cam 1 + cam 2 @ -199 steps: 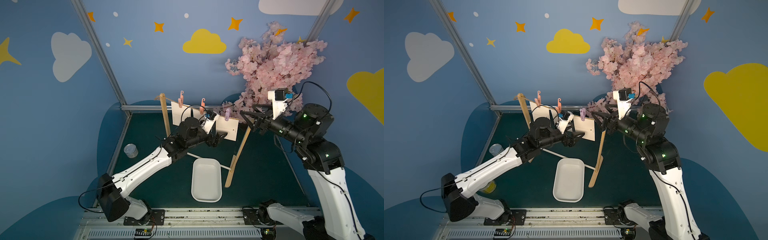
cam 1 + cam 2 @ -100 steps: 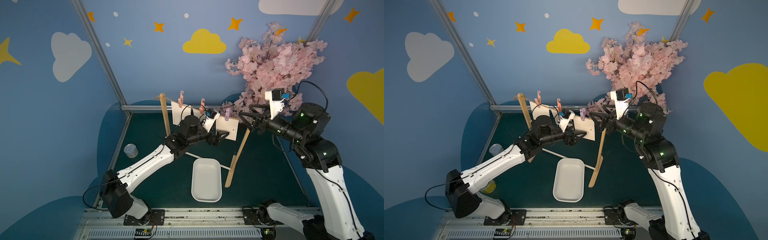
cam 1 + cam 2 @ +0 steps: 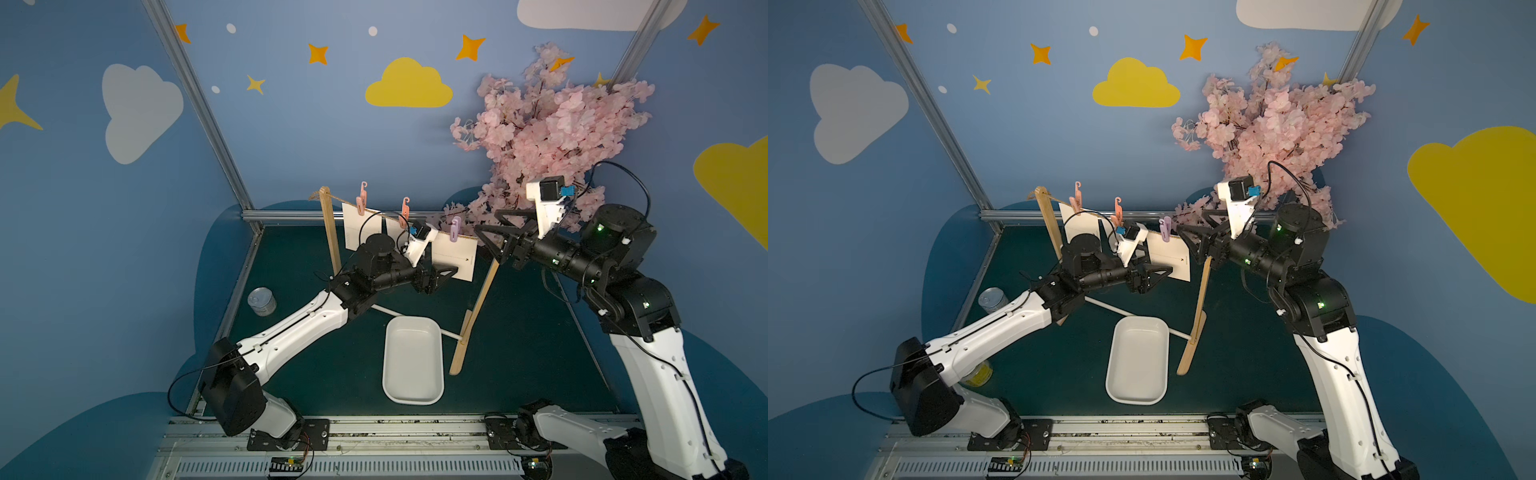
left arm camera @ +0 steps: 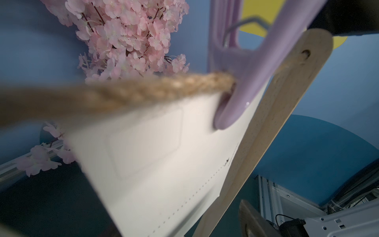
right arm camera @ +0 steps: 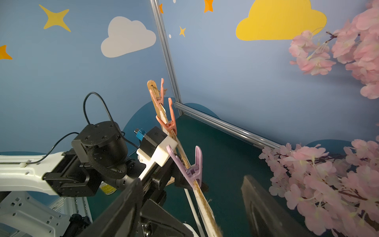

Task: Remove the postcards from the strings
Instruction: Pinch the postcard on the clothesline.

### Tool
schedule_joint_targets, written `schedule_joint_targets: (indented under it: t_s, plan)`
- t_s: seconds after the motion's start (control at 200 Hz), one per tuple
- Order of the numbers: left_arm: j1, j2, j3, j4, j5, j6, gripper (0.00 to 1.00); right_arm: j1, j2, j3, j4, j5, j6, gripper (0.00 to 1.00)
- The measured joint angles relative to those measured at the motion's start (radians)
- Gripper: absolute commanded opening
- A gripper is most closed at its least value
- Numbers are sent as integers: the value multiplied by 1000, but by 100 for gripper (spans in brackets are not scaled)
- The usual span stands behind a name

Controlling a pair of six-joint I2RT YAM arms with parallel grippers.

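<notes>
A thin tan jute twine (image 4: 155,90) is running side to side between two light wooden posts (image 3: 331,237), sloping down toward the robot's right in both top views. Three white rectangular paper postcards (image 3: 453,259) are hanging from it, top edges along the twine, faces toward the robot. A pink plastic peg (image 3: 362,198), an orange peg (image 3: 404,210) and a lilac peg (image 3: 455,228) are pinning them.

The left gripper (image 3: 442,275) is gaping wide at the lilac-pegged card's lower corner. Whether it is touching, I cannot tell. The right gripper (image 3: 485,227) is hovering wide open and holding nothing, just beside the twine's right end.

A white rounded-rectangle tray (image 3: 411,400) is lying on the green floor below, long axis front to back, showing only its bare bottom. A small metal tin (image 3: 262,301) is standing by the left wall.
</notes>
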Motion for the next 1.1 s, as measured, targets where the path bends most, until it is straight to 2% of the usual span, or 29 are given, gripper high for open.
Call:
schedule_joint_targets:
  t_s: [0.375,0.806,1.101]
  plan:
    - [2,0,-8,61,42,-30,70,3,18,4,1,-26,8,77]
    - [2,11,-36,93,63,-57,70,6,29,13,19,-46,26,77]
    - [3,21,-40,110,76,-66,55,10,42,13,21,-48,27,76]
